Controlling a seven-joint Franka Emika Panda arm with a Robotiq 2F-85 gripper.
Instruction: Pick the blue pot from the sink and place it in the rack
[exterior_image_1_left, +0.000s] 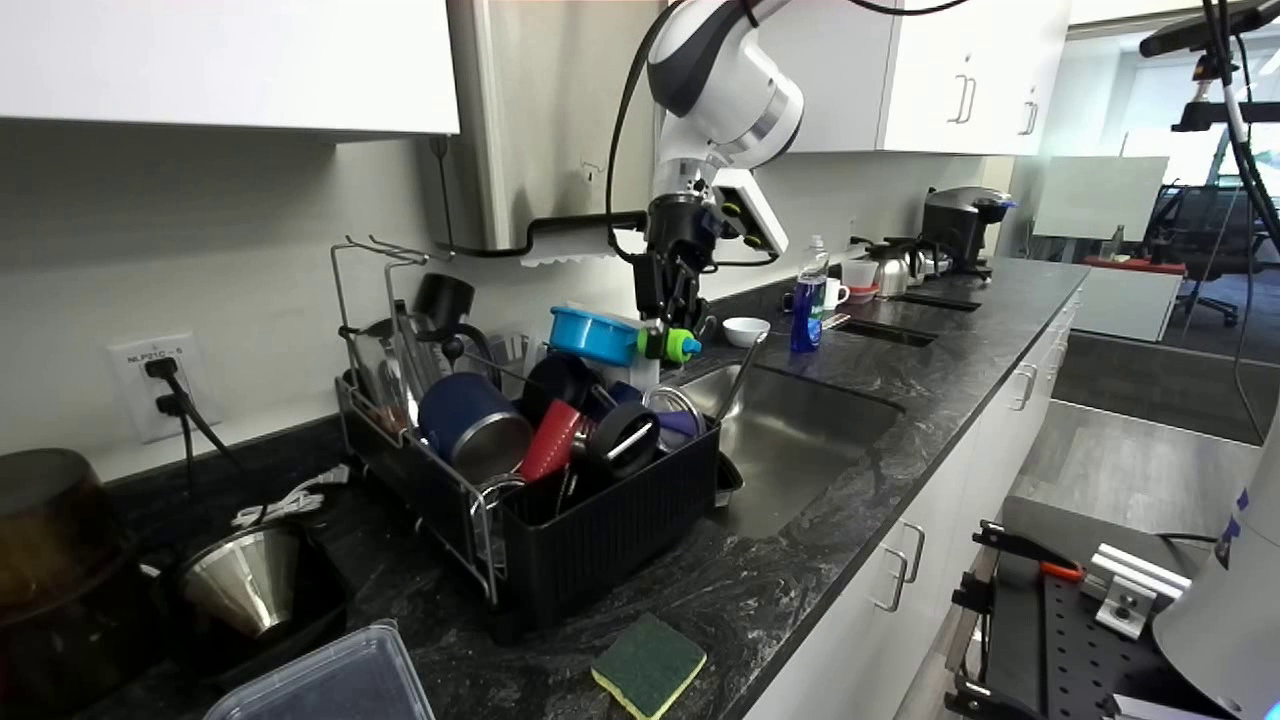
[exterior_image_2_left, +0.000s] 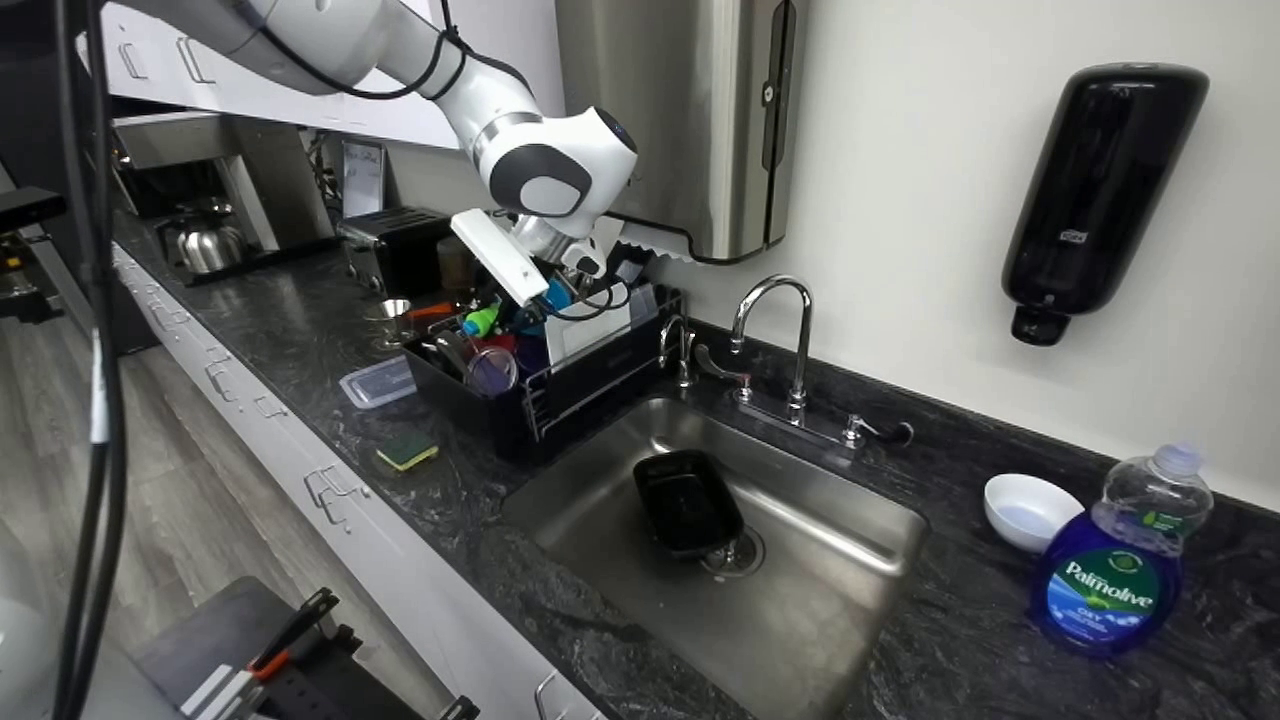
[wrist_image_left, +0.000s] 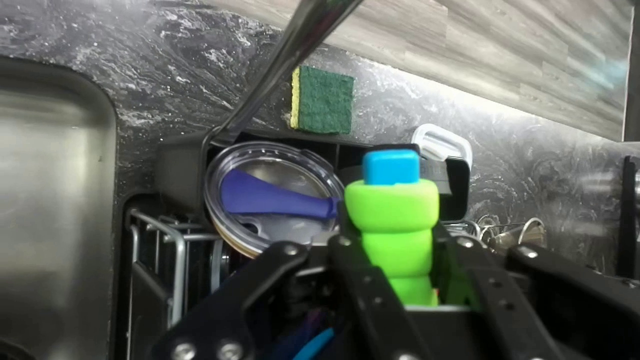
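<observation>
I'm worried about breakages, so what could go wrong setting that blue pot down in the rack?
The rack is crowded, so the blue pot could settle unsteadily, perhaps against the dark blue cup. The gripper holds only the pot's green handle, so the pot may twist. The slanting metal handle nearby might get bumped.

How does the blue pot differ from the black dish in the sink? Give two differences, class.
The blue pot is round; the black dish is rectangular. The gripper holds the blue pot by its green handle over the rack, while the black dish rests in the sink. Both are vessels.
</observation>
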